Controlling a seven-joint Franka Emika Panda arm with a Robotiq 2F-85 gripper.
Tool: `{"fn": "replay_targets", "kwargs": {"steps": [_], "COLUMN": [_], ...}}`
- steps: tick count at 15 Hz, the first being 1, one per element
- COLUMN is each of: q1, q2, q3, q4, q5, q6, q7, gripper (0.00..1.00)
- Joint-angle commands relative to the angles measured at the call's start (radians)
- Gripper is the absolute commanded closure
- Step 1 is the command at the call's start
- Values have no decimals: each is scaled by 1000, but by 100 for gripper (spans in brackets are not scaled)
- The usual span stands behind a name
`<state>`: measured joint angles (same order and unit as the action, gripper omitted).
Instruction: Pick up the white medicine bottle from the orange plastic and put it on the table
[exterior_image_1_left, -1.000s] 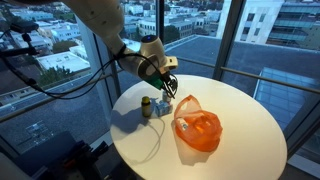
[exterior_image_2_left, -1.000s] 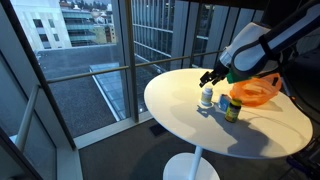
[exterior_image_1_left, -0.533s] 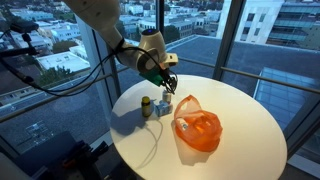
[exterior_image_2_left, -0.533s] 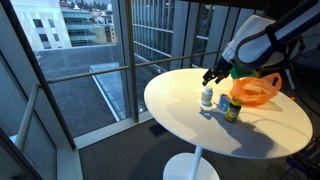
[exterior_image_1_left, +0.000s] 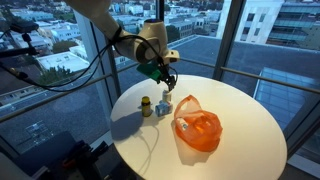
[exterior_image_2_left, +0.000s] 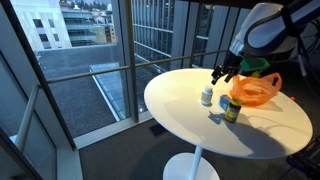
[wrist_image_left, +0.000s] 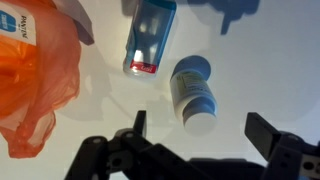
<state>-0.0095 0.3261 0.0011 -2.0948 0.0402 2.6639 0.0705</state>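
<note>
Legible text: PANTENE.
- Orange plastic bag (wrist_image_left: 35, 90): white patch (wrist_image_left: 17, 25) with blue print noted in wrist view; characters read PANTENE.
- White medicine bottle (wrist_image_left: 198, 115): bluish label (wrist_image_left: 192, 88) seen, no wording resolved.
- Blue box (wrist_image_left: 152, 35): red mark at one end, unreadable.
- Exterior views: items too small, nothing read.

High-rise office lounge, floor-to-ceiling windows (exterior_image_2_left: 90, 60), city rooftops (exterior_image_1_left: 55, 45) below, round white table (exterior_image_1_left: 250, 130)
</note>
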Motion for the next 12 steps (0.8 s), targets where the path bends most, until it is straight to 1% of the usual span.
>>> {"fn": "replay_targets", "kwargs": {"steps": [1, 8, 12], "q1": [-18, -24, -30], "q2": [-92, -232, -295], "q3": [-3, -36, -55], "q4": [-47, -82, -71], "q5": [12, -19, -41], "q6": [-107, -316, -455], "q7": [-37, -25, -15], "gripper": [0, 0, 0]}}
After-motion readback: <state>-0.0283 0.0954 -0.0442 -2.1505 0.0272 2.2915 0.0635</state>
